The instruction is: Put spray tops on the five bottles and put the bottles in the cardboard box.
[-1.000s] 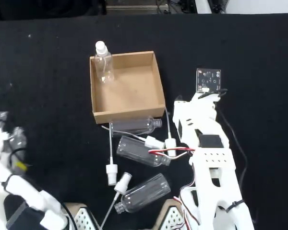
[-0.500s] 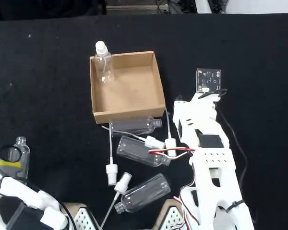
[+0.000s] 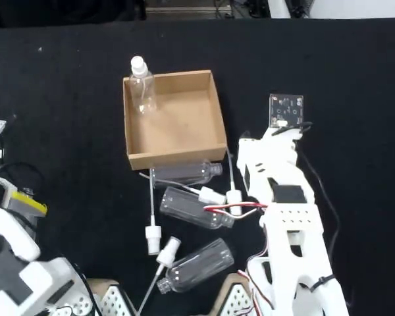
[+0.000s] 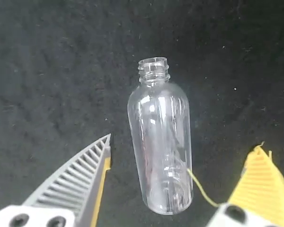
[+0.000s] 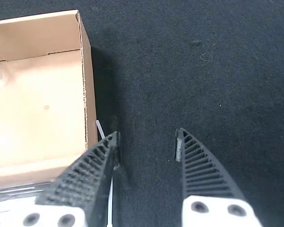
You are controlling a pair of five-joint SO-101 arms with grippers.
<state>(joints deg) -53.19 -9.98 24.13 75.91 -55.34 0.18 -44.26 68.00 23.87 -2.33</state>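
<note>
An uncapped clear bottle point(image 4: 163, 146) rests on the black mat between the fingers of my left gripper point(image 4: 184, 142), which is open, with neither finger touching it. My left arm point(image 3: 13, 263) is at the table's left edge. The cardboard box point(image 3: 210, 112) holds one upright bottle with a spray top point(image 3: 142, 85) in its far left corner. In front of the box lie three uncapped bottles point(image 3: 184, 174) point(image 3: 196, 208) point(image 3: 196, 264) and several loose spray tops point(image 3: 153, 237). My right gripper point(image 5: 146, 133) is open and empty over the mat beside the box wall point(image 5: 84, 85).
My right arm point(image 3: 286, 210) stretches along the right of the bottle pile, its red wire crossing the middle bottle's neck. Two white bases point(image 3: 112, 299) stand at the near edge. Bare black mat lies left, right and beyond the box.
My left arm rose and shifted slightly, and its wrist is now above the spot where the uncapped bottle lies. The right arm has not moved.
</note>
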